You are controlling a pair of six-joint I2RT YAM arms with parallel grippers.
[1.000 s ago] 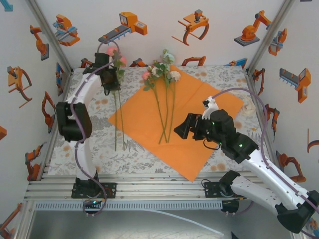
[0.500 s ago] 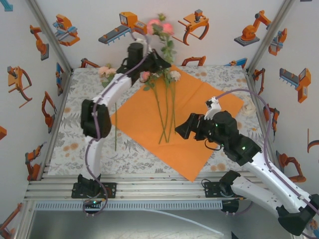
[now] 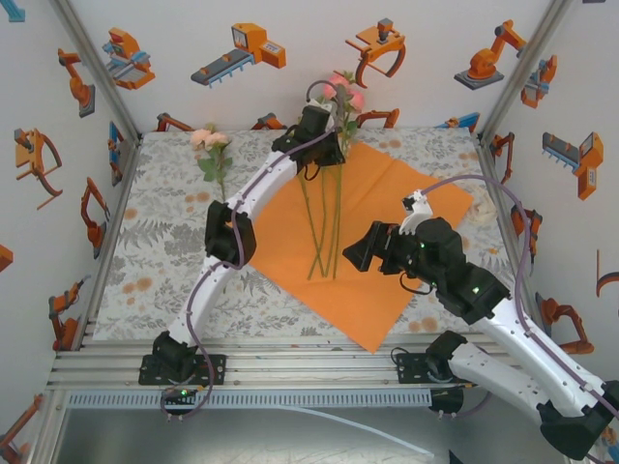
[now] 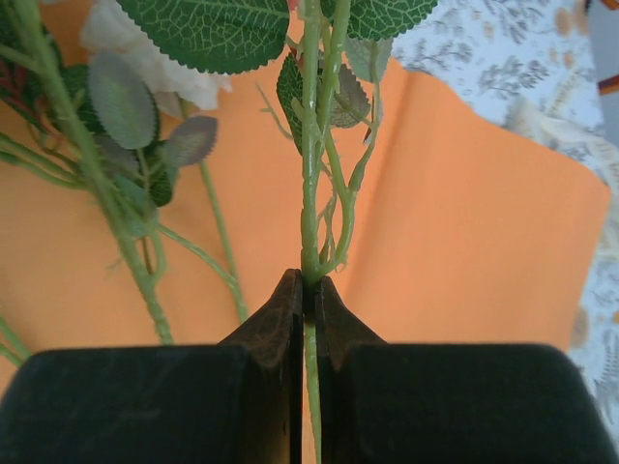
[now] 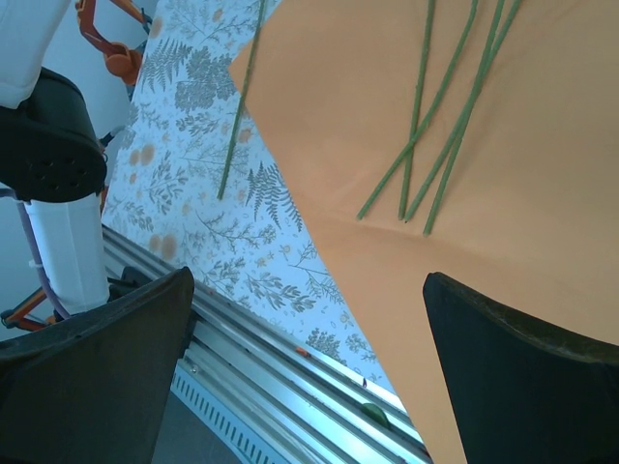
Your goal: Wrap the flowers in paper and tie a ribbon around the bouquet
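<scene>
Left gripper (image 4: 308, 287) tight on a rose stem (image 4: 309, 184); right gripper (image 5: 309, 362) wide over orange paper (image 5: 542, 193).

Left gripper (image 3: 327, 153) grips pink rose (image 3: 343, 92) over orange paper (image 3: 387, 198).
Right gripper (image 3: 354, 253) hovers wide; 1 peach rose (image 3: 210, 141) lies left on tablecloth (image 3: 155, 242).

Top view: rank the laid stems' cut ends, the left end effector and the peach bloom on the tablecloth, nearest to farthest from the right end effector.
1. Stem ends, on the paper just left of the right end effector.
2. Left end effector, gripping a rose stem at the paper's far corner.
3. Peach bloom, far left on the tablecloth.
</scene>
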